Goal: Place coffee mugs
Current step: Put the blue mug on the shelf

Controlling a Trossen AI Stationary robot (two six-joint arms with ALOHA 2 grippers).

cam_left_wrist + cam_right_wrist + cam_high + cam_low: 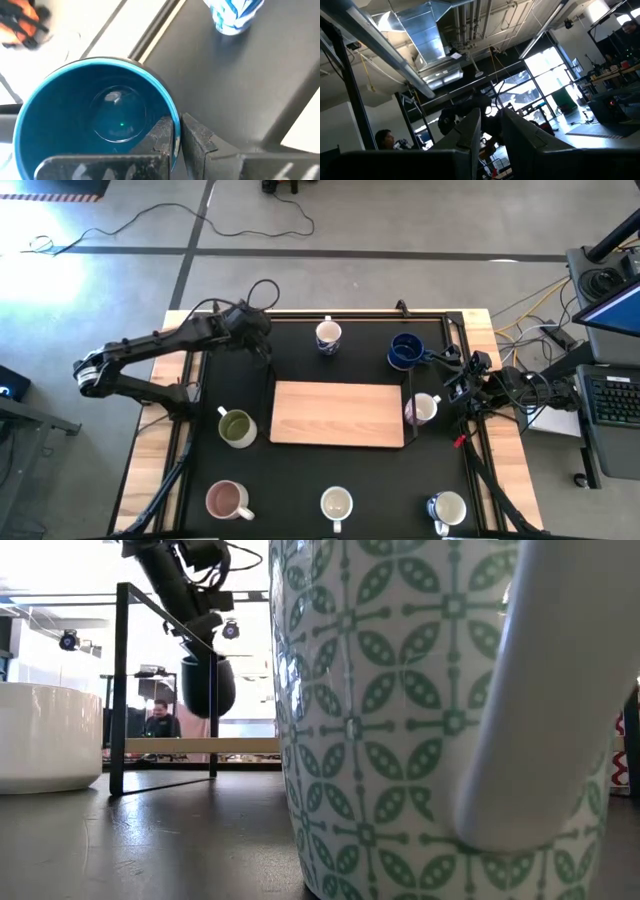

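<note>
- While my left gripper (175, 137) pinches the wall of a blue mug (95, 125), jaws together on its rim with one finger inside and one outside, I carry it clear of the table; in the low view it hangs in the upper left, above the dark surface.
- From above, that gripper sits in the upper left of the frame, near the board's (338, 413) far-left corner; the mug itself is hidden under my wrist there.
- My right gripper (490, 125) waits at the right edge, pointing up into the room. Its fingers stand a little apart with nothing between them.
- Other mugs I can see from above: patterned mug (328, 336) top centre, second blue mug (405, 351) upper right, white mug (421, 409) right of the board, green mug (237, 428) to its left, and pink mug (227, 500), cream mug (336, 504) and shiny mug (447, 508) along the bottom.
- Step in hand, as I judge it: transport of the held mug toward its spot.
- Next move calls for a level descent over a bare place, base flat, then loosening the pinch without tipping it.
</note>
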